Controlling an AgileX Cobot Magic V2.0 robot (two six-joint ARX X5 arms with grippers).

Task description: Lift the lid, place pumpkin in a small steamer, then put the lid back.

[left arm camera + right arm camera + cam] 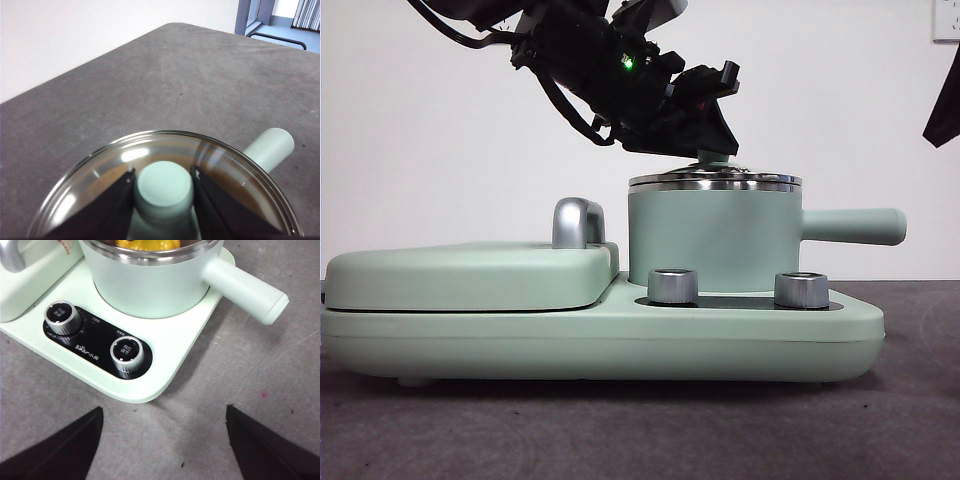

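Note:
The small steamer (715, 240) stands on the right of the mint-green appliance, its long handle (855, 226) pointing right. The lid (715, 182) rests on its chrome rim. My left gripper (713, 155) comes down from the upper left and is opening around the lid's mint-green knob (165, 187); the left wrist view shows a jaw on each side of it above the glass (150, 150). The pumpkin (145, 244) shows as a yellow patch inside the steamer (145, 287). My right gripper (163, 408) is open and empty, above the table in front of the appliance.
The wide flat griddle cover (470, 275) with its chrome handle (575, 222) lies left of the steamer. Two chrome dials (672, 285) (801, 289) sit on the base (620, 340). The grey table (620, 430) runs around it.

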